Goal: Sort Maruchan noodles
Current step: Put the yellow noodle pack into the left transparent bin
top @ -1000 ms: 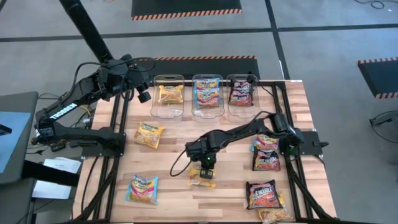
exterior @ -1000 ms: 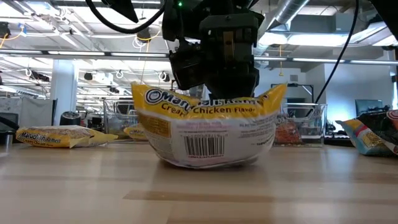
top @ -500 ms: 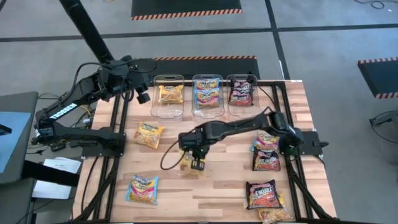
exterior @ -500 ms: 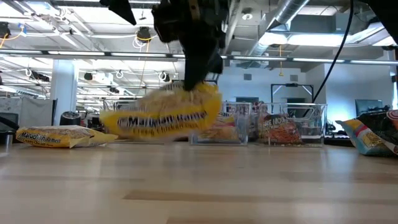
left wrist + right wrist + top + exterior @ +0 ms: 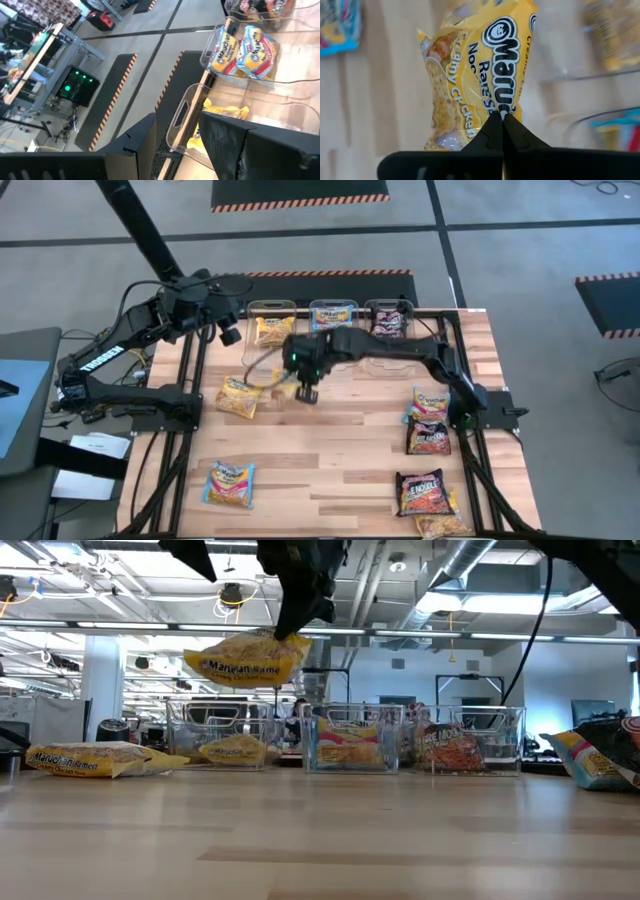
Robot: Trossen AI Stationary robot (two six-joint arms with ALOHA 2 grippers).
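My right gripper [image 5: 306, 392] is shut on a yellow Maruchan noodles packet [image 5: 475, 75], held high above the table [image 5: 340, 450] just in front of the three clear bins. In the low view the packet [image 5: 245, 662] hangs above the left bin [image 5: 225, 735]. The left bin [image 5: 268, 335] holds a yellow packet, the middle bin [image 5: 333, 325] two blue ones, the right bin [image 5: 388, 325] two maroon ones. My left gripper [image 5: 177, 120] waits open and empty beyond the table's far left corner, above the bins' end. My right gripper pinches the yellow packet's edge [image 5: 496, 111] between its two shut fingertips [image 5: 490, 134]. The fingers slant down from above. The packet juts out beyond the fingertips, tilted near level, its far end [image 5: 200, 665] free and well clear of the table.
Loose packets lie flat on the table: a yellow one [image 5: 240, 396] at the left, a blue one [image 5: 230, 483] near left. At the right lie a yellow-blue pile [image 5: 430, 405], two maroon packets [image 5: 428, 440] [image 5: 420, 492] and a yellow one [image 5: 440, 526]. Bare wood fills the middle.
My right gripper has risen and swung toward the table's far left, toward the bins, staying shut on the yellow packet. The packet, bowed with its underside on the table before, is now lifted clear and nearly level above the left bin's front.
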